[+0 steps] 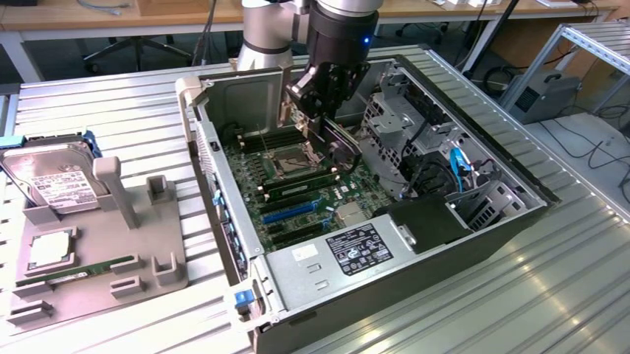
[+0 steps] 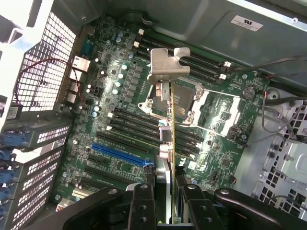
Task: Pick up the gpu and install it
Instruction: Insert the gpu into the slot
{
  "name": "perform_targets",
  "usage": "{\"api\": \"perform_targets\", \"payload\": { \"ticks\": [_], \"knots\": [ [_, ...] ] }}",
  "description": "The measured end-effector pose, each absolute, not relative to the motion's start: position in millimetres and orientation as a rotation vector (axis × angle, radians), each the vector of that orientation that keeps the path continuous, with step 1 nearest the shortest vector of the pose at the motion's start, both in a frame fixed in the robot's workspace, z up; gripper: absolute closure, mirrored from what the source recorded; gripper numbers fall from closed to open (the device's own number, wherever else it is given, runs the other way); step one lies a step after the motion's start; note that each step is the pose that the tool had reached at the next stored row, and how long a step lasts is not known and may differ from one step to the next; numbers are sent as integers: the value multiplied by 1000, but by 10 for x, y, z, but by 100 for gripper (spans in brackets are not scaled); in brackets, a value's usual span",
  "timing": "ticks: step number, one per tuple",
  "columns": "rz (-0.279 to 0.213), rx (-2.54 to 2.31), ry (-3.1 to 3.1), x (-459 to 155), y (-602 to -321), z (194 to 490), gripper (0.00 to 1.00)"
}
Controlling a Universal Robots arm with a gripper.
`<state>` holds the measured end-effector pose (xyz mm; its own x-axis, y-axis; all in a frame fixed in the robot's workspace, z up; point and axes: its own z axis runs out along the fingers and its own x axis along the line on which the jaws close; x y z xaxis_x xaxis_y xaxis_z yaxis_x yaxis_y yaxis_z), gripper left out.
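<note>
gpu (image 2: pixel 167 72) is being gripped edge-on by the partly closed tool (image 2: pixel 165 203) | being held above the motherboard (image 2: pixel 120 96) | advised: card edge being aligned parallel over the blue slot (image 2: pixel 120 154), bracket kept level.

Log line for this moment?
gripper: shut on gpu | gpu: edge-on over motherboard | blue slot: empty | seated: no

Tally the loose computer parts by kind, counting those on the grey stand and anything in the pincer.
white-labelled hard drive: 1
square silver chip: 1
green memory stick: 1
gpu, gripped by the pincer: 1
Total: 4
</note>
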<state>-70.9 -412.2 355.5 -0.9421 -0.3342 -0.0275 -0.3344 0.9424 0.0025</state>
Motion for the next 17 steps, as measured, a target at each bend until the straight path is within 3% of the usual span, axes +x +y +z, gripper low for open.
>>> {"api": "perform_targets", "payload": {
  "ticks": [17],
  "knots": [
    [12, -579, 3061, -709, -4122, 3553, 73]
  ]
}}
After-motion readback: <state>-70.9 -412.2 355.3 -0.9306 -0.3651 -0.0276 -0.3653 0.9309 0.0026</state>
